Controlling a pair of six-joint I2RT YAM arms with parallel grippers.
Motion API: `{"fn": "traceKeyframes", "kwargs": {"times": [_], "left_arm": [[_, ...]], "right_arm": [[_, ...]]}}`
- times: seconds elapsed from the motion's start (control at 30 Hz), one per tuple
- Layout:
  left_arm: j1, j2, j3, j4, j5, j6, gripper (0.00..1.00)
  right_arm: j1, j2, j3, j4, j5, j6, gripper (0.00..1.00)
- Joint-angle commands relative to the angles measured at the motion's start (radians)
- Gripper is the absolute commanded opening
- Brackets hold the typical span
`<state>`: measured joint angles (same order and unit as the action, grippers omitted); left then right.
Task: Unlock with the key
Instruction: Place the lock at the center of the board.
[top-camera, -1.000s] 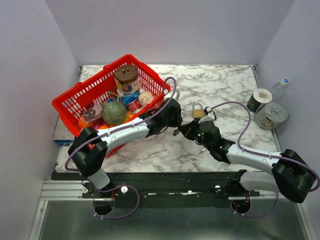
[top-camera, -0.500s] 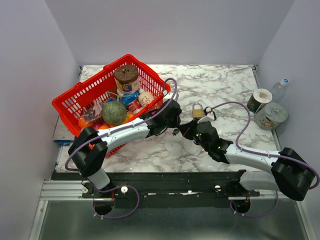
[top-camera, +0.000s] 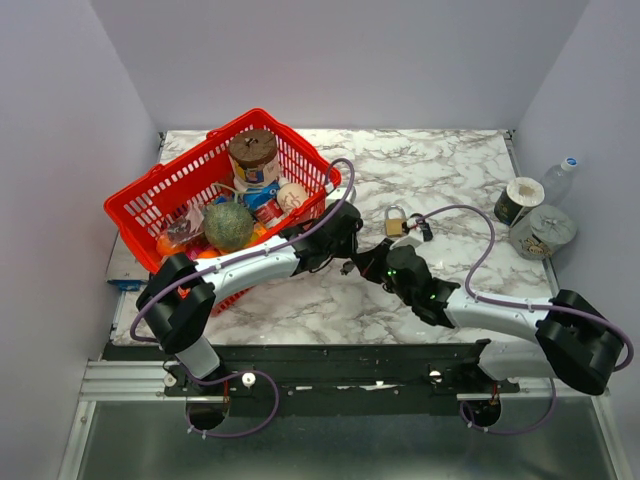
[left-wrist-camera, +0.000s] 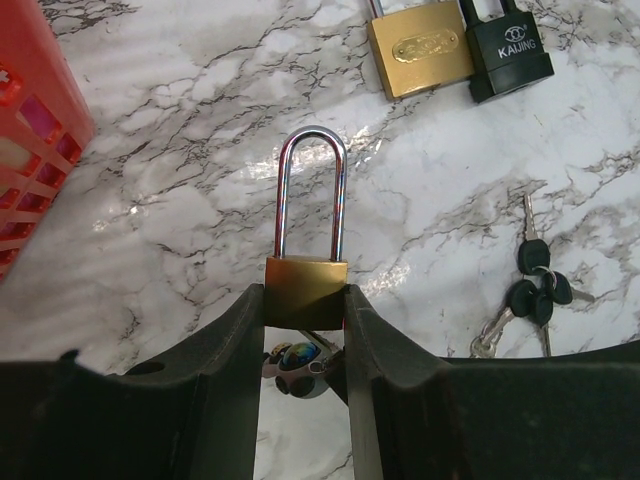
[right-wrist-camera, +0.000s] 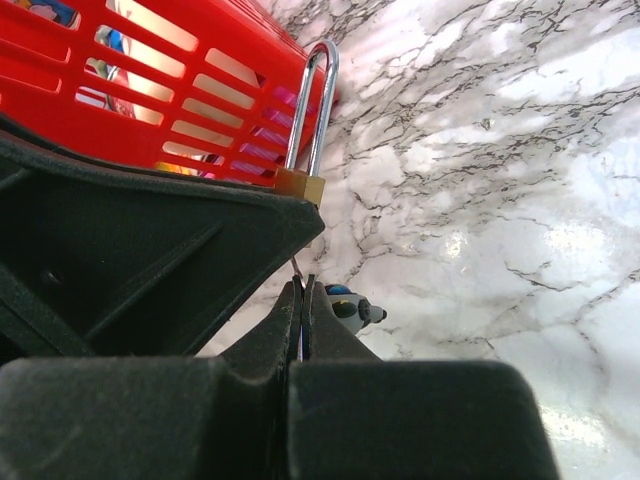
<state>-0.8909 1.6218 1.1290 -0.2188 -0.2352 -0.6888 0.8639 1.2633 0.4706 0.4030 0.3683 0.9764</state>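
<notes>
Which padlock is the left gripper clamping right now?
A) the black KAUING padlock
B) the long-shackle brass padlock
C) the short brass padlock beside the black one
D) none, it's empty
B: in the left wrist view the long-shackle brass padlock sits pinched between the left gripper fingers; the other two lie apart on the marble table.

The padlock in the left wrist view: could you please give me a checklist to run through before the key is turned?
1. Padlock clamped between the left fingers: ok.
2. Shackle closed, both legs in the body: ok.
3. Key pinched in the shut right fingers: ok.
4. Key seated in the keyhole: cannot tell, the underside of the padlock is hidden.
5. Spare brass padlock, black padlock and bunch of keys lie apart from the held one: ok.
</notes>
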Motion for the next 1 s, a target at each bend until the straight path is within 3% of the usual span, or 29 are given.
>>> {"fn": "traceKeyframes", "kwargs": {"times": [0.0,0.4,0.6,0.8,0.93,0.97], "left_arm": [[-0.022,0.001,0.014,0.003,-0.009,0.017,0.0],[-0.006,0.087,0.043,-0.013,-0.001,0.025,0.0],[-0.005,0.144,0.046,-0.022,-0.013,0.029,0.0],[-0.002,0.214,0.067,-0.033,0.0,0.031,0.0],[-0.002,0.242,0.074,-0.04,0.007,0.037,0.07],[-0.002,0.251,0.071,-0.037,0.004,0.035,0.13]], "right_arm": [[0.003,-0.027,-0.003,0.007,0.096,0.021,0.01],[0.003,-0.332,-0.219,-0.092,0.043,-0.019,0.01],[0.0,-0.41,-0.245,-0.161,0.116,-0.037,0.01],[-0.02,-0.412,-0.228,-0.17,0.078,-0.076,0.01],[-0.02,-0.4,-0.228,-0.171,0.078,-0.071,0.01],[-0.022,-0.4,-0.23,-0.171,0.08,-0.07,0.01]]}}
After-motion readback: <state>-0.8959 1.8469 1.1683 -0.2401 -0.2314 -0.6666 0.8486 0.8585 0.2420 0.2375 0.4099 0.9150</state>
